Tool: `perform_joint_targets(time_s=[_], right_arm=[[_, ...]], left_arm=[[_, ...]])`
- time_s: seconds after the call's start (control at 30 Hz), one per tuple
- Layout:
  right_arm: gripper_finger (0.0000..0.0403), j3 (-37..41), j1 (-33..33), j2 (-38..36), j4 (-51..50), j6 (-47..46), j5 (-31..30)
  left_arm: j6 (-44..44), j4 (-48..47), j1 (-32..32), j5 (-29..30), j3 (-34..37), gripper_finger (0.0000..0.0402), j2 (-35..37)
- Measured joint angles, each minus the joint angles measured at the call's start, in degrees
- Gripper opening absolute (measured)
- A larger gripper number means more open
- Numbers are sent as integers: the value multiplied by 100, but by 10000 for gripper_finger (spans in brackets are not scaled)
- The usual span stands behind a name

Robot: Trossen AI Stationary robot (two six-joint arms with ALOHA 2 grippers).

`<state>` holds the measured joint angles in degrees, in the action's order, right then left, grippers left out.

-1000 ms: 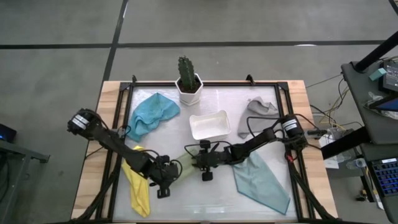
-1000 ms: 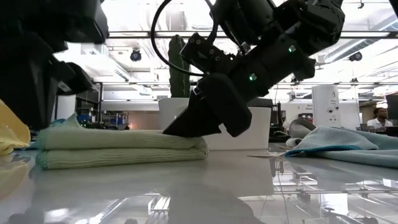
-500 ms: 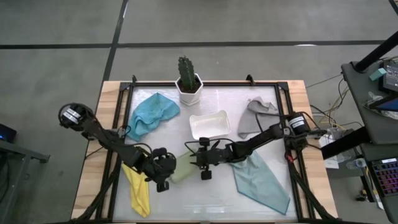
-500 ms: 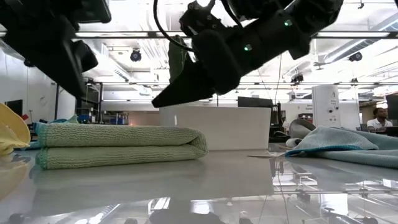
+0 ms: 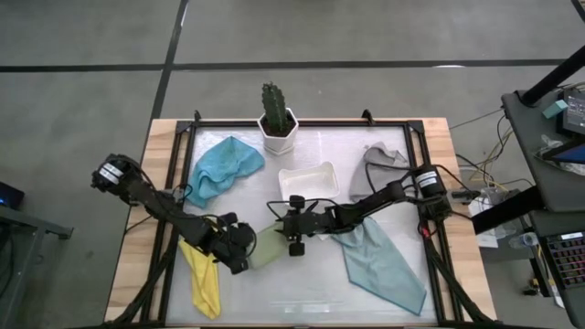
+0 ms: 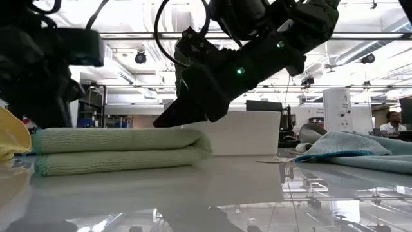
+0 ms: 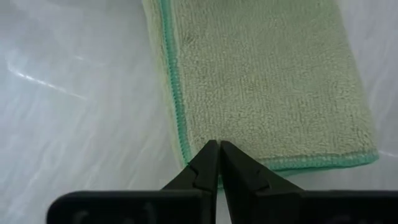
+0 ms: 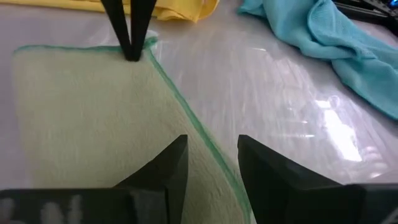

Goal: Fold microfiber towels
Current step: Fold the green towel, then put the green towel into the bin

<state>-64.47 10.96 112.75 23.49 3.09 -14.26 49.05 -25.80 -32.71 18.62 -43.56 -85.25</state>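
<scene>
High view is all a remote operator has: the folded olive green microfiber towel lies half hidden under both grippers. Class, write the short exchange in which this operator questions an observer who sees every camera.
Operator: Is the left gripper open over the folded olive green microfiber towel?
Observer: No. The left gripper is shut, its tips together at the green-stitched edge of the olive green towel, near one corner.
Operator: And the right gripper?
Observer: The right gripper is open, one finger over the cloth and the other over bare table, with the stitched edge running between them.
Operator: Is the fold tidy?
Observer: In the low view it lies flat in two even layers.
</scene>
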Motion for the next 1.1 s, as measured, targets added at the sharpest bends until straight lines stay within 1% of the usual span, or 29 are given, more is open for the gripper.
perform_joint_targets(time_s=[0.17, 0.37, 0.5, 0.57, 0.67, 0.77, 0.87, 0.97, 1.1], right_arm=[[132, -1, 28, -91, -93, 63, 47], [132, 13, 96, -472, -366, 33, 120], [132, 11, 89, -714, -804, -494, 166], [132, 15, 83, -836, -1090, -749, 371], [136, 11, 90, -1052, -1383, -1283, 834], [150, 11, 92, -1224, -1785, -1887, 1311], [173, 11, 90, -1355, -2224, -2538, 1728], [202, 11, 89, -1425, -2563, -3227, 2173], [242, 59, 94, -1425, -2848, -3889, 2234]], left_arm=[[14, 22, 0, -105, 23, 4, 2], [-193, -18, 0, -149, -162, 4, 121], [-459, -44, 0, -169, -275, 4, 260], [-524, -55, 0, -169, -307, 4, 351], [-552, 36, -4, -169, -329, 4, 413], [-589, 537, -4, -131, -238, 4, 373], [-756, 1125, -4, -46, -117, 4, 137], [-775, 1334, -4, -31, -125, 4, -180], [-761, 1339, -43, -32, -141, 4, -532]])
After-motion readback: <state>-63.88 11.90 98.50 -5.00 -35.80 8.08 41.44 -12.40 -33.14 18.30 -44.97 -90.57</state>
